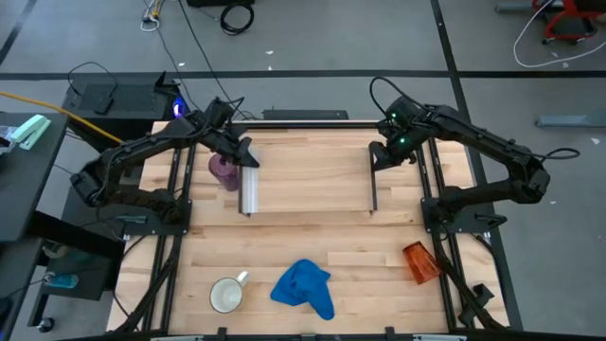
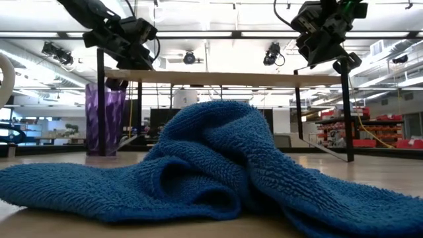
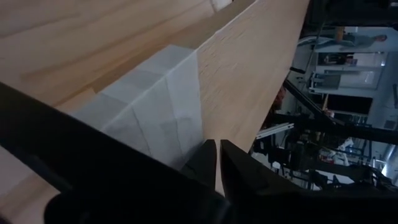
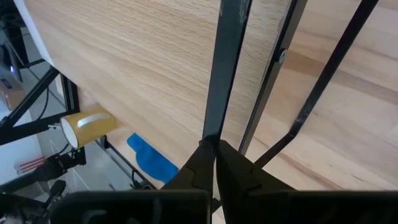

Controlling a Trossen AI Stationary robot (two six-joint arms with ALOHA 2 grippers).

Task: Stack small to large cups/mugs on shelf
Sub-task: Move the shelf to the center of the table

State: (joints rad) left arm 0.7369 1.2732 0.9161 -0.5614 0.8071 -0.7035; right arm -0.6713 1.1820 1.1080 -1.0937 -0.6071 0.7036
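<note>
Workshop floor around wood tabletop (image 1: 303, 256) | step: both arms seem to be setting shelf (image 1: 312, 175) in place, left gripper (image 1: 248, 159) clamped on white-strip end, right gripper (image 1: 377, 157) pinched on its black leg | purple cup (image 1: 224, 171) beside shelf; white mug (image 1: 226, 295), blue cloth (image 1: 303, 286), orange cup (image 1: 419, 261) lie near front | next: release, fetch a cup

fuzzy blue cloth (image 2: 218, 165), light-wood shelf (image 1: 308, 175)

A crumpled blue cloth (image 1: 305, 287) lies low in the middle of the frame on the light-wood tabletop (image 1: 312, 246); cables (image 1: 235, 14) trail across the grey floor (image 1: 379, 38) above.
</note>
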